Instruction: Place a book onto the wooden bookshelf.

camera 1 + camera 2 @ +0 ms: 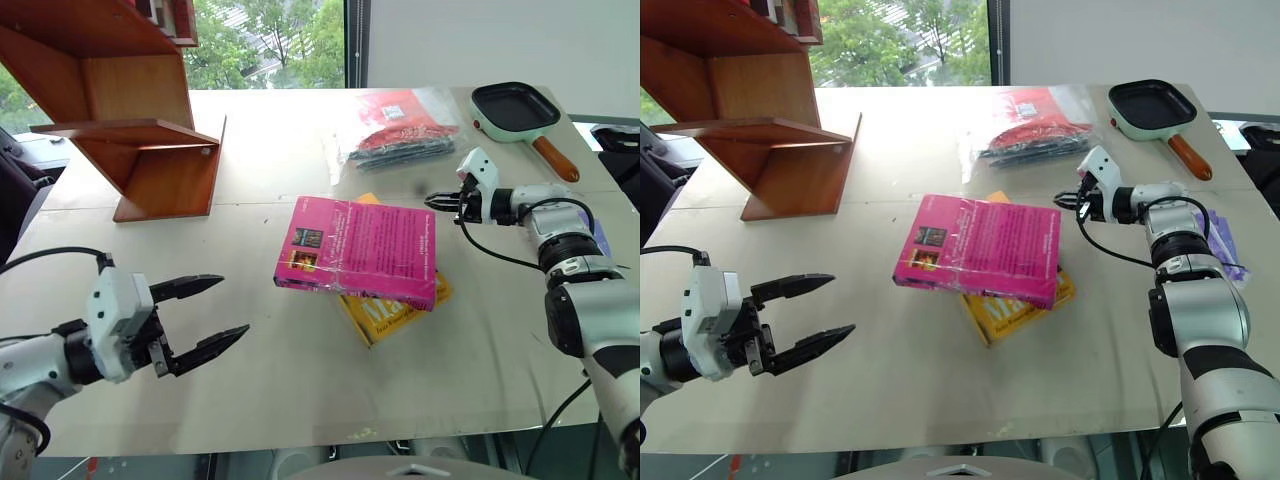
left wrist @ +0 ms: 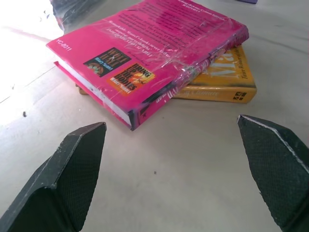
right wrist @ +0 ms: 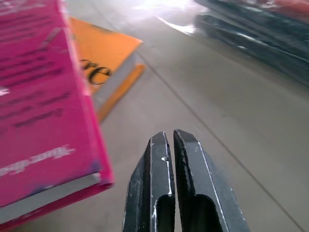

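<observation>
The thick magenta-pink book (image 1: 358,252) lies flat at the table's middle, back cover up, resting across a yellow book (image 1: 392,304). My left gripper (image 1: 205,313) hovers open to the left of it, its fingers (image 2: 77,164) pointing at the book's near corner (image 2: 145,53) with a gap of bare table between. My right gripper (image 1: 436,200) is shut with nothing in it, just off the book's right edge (image 3: 43,111) and not touching it. The reddish-brown wooden bookshelf (image 1: 130,110) stands at the far left of the table.
A clear bag with red and dark contents (image 1: 400,128) lies behind the books. A black pan with a pale green rim and a wooden handle (image 1: 520,112) sits at the far right. The table's front edge (image 1: 300,440) runs close below my left gripper.
</observation>
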### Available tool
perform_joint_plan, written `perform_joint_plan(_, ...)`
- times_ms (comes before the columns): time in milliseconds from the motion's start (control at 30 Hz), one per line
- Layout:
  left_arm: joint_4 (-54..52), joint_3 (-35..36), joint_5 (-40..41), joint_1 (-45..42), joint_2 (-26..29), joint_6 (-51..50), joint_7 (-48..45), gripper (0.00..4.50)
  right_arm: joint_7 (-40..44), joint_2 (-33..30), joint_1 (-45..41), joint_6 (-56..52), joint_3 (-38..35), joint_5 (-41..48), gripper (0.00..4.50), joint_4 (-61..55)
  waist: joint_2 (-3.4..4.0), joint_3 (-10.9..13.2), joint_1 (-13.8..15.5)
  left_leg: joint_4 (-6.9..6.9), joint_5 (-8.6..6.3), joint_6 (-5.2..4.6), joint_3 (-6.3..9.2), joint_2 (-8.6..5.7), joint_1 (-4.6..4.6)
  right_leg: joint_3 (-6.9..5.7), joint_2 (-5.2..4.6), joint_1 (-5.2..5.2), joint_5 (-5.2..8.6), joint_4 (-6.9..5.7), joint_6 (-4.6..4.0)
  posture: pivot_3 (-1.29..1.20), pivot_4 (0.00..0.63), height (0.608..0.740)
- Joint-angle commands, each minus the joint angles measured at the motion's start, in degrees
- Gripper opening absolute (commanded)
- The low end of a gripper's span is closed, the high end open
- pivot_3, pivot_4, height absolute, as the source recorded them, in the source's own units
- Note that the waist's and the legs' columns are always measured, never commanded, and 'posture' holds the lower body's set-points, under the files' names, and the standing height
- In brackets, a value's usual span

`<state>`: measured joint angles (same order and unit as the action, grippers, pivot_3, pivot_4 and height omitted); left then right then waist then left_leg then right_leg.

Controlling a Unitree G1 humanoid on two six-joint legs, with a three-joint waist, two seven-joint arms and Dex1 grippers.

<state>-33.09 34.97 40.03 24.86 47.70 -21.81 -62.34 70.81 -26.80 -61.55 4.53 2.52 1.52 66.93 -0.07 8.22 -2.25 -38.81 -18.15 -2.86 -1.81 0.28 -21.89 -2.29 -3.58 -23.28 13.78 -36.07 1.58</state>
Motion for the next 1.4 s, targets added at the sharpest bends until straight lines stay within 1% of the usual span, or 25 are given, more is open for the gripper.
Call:
perform_joint_plan(33,-1.0,0.32,0.53,-0.64,-0.04,0.12,0.35,4.5,4.52,-0.48,1.48,-2.62,0.08,1.51,0.01,-6.71,0.0,0.0,0.03,0.0,0.0,0.0,0.0,0.0,0.02,0.0,0.0,0.01,0.0,-0.03,0.0,0.0,0.15,0.74)
perform_joint_plan(233,0.61,-1.19,0.08,-2.55,0.94,-0.13,-0.62,4.5,6.26,-0.79,6.44,-7.59,0.78,2.13,0.01,-16.33,-0.01,0.0,0.09,-0.08,0.0,0.01,0.03,0.0,0.01,0.01,-0.02,0.0,0.0,-0.11,0.0,0.0,0.15,0.74)
perform_joint_plan(433,1.74,-2.12,-1.17,-2.46,2.18,-0.43,-1.86,4.5,5.22,-0.76,11.7,-13.43,0.95,3.83,0.01,-26.66,-0.01,0.0,0.08,-0.08,0.0,0.01,0.03,0.0,0.0,0.01,-0.01,0.0,0.0,-0.1,0.0,0.0,0.15,0.74)
perform_joint_plan(567,2.94,0.02,-2.58,-1.36,2.99,-0.08,-2.28,4.5,4.9,-0.69,14.85,-16.28,1.41,4.83,0.01,-32.13,-0.01,0.0,0.09,-0.08,0.0,0.01,0.03,0.0,0.02,0.02,-0.01,0.0,0.0,-0.12,0.0,0.0,0.15,0.74)
perform_joint_plan(800,4.39,3.15,-3.47,0.14,3.14,0.34,-3.72,4.5,4.83,-0.53,17.61,-20.63,2.53,6.51,0.01,-38.59,-0.01,-0.01,0.11,-0.08,0.0,0.0,0.04,-0.01,0.01,0.0,-0.01,-0.02,0.0,-0.12,-0.01,0.0,0.15,0.74)
perform_joint_plan(933,3.57,2.63,-4.24,1.07,3.03,0.14,-3.8,4.5,5.51,-0.96,18.49,-22.45,3.42,7.4,0.01,-41.12,-0.02,-0.01,0.15,-0.08,0.0,0.01,0.04,-0.01,0.01,0.01,-0.01,-0.03,0.0,-0.13,-0.01,0.0,0.15,0.74)
perform_joint_plan(1200,3.23,3.09,-1.72,-0.1,1.61,-0.57,-2.68,4.5,4.99,-0.97,18.57,-23.87,4.04,8.25,0.01,-42.72,-0.03,-0.02,0.22,-0.08,0.0,0.01,0.04,-0.01,0.01,0.02,-0.02,-0.04,0.0,-0.14,-0.01,0.0,0.15,0.74)
perform_joint_plan(1300,3.38,5.1,-0.13,1.17,1.33,-0.89,-4.35,4.5,4.6,-1.51,18.55,-24.03,3.75,8.16,0.01,-42.29,-0.07,-0.03,0.21,-0.08,0.0,0.01,0.04,-0.01,0.01,0.02,-0.03,-0.04,0.0,-0.15,-0.01,0.0,0.15,0.74)
perform_joint_plan(1400,4.1,9.03,2.27,2.08,1.61,-1.97,-5.65,4.5,4.94,-2.9,18.29,-23.71,2.98,8.42,0.01,-41.67,-0.06,-0.03,0.22,-0.08,0.0,0.0,0.04,-0.01,-0.01,0.02,-0.03,-0.06,0.0,-0.14,-0.01,0.0,0.15,0.74)
